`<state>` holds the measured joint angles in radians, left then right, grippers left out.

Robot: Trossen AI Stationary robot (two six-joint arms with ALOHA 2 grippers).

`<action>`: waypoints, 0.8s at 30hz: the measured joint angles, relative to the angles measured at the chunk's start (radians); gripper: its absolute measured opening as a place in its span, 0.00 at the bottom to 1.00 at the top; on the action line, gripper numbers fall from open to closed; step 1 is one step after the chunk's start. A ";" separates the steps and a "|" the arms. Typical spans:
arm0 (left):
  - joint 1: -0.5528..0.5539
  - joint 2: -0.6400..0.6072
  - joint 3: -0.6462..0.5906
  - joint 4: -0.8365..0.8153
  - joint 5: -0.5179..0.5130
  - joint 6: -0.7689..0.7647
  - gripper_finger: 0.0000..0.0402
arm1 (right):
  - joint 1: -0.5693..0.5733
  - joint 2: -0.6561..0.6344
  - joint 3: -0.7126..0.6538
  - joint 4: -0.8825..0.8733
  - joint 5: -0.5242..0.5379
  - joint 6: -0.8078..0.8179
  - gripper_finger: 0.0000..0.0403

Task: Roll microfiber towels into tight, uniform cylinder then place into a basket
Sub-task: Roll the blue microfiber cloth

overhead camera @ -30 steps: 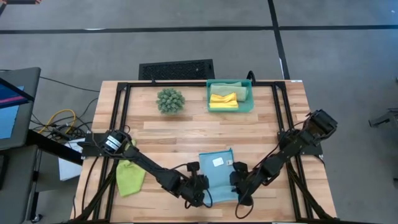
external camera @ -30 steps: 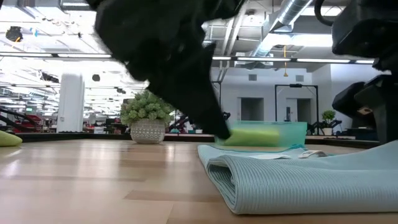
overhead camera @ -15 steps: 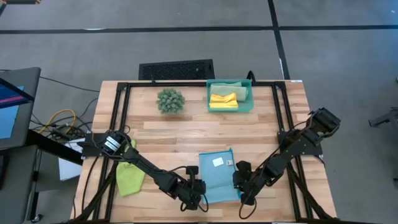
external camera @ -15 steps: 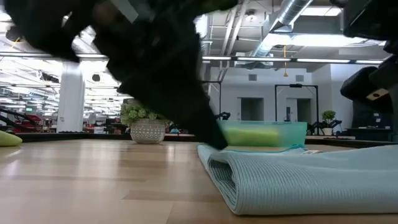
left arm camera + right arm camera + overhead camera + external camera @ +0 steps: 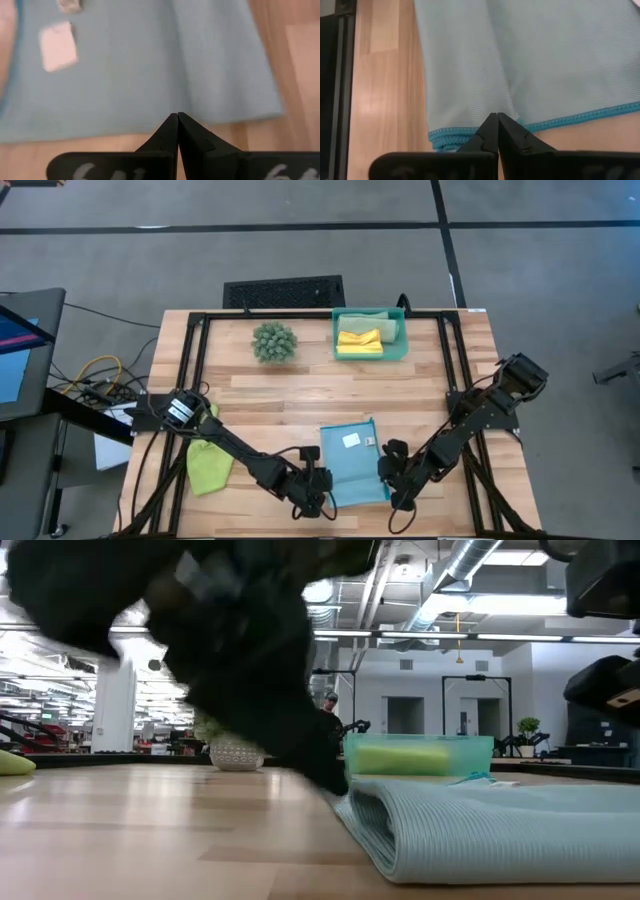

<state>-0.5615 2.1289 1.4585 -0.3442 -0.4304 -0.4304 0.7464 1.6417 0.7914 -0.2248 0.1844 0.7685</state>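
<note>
Pincer left pressed closed at light blue towel edge, pincer right closed pinching its hem, we count four towels, two in one basket, lime green towel on counter.

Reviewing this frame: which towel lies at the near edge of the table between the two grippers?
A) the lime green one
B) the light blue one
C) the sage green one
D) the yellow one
B: the light blue towel lies flat between the left gripper and the right gripper; the yellow towel is in the basket, and the lime green towel lies off to the left.
</note>
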 joint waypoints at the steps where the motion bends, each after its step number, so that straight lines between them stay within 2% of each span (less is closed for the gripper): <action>1: -0.002 -0.001 0.014 -0.023 -0.020 0.000 0.00 | 0.000 0.000 0.000 0.000 0.000 0.000 0.06; 6: -0.018 -0.001 0.060 -0.042 -0.100 0.006 0.00 | -0.009 0.000 0.000 -0.010 0.006 0.025 0.06; 17: -0.018 -0.001 0.014 0.057 -0.068 0.052 0.00 | 0.009 -0.061 0.000 -0.024 0.084 0.037 0.06; 20: -0.012 -0.001 -0.010 0.068 -0.051 0.045 0.00 | 0.015 -0.045 0.000 0.028 0.092 0.004 0.08; 24: -0.010 -0.001 -0.012 0.078 -0.048 0.044 0.00 | 0.020 0.001 0.000 0.183 0.070 -0.105 0.14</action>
<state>-0.5719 2.1281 1.4467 -0.2666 -0.4782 -0.3862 0.7666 1.6424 0.7914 -0.0420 0.2542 0.6638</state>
